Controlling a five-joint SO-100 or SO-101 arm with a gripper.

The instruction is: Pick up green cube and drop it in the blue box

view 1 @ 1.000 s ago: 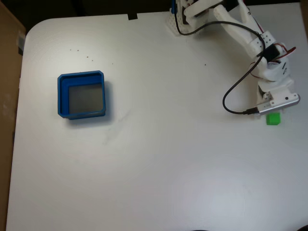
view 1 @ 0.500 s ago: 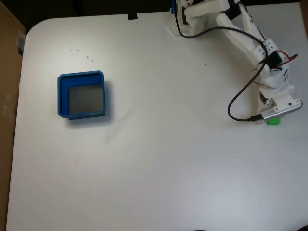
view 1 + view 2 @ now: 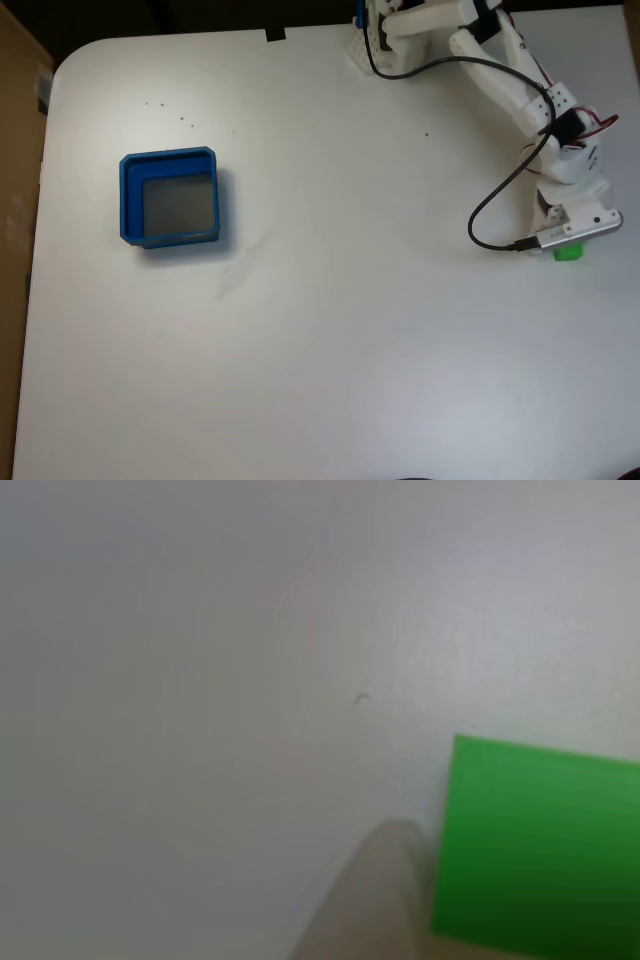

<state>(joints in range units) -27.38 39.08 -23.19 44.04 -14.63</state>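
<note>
While the white arm [image 3: 500,70] reaches from its base at the top edge of the fixed view out toward the right side of the white table [image 3: 330,330], its gripper [image 3: 566,240] sits low over the green cube [image 3: 568,252]. Only the lower part of the cube shows below the gripper body in that view; the rest is covered by the wrist and a small silver block mounted on it. A black cable [image 3: 490,215] loops from that block out to the left and back up along the arm.

The close other view shows the green cube [image 3: 535,845] large at lower right, resting on the table surface [image 3: 200,680]. One pale, blurred fingertip [image 3: 365,900] rises from the bottom edge just beside the cube's left face; whether it touches the face cannot be told from the blur. A tiny dark speck [image 3: 361,697] lies on the table above the cube.

Jaw state: cannot tell. One finger is seen beside the cube, the other is out of frame, and the fixed view hides the fingers under the wrist.

The blue box [image 3: 126,200] lies on the left side of the table in the fixed view, well apart from the cube and the arm, with its grey floor bare. Its corners are clipped. A few small dark dots [image 3: 165,110] mark the table above the box. A brown panel [image 3: 18,200] runs along the left edge of the table.
</note>
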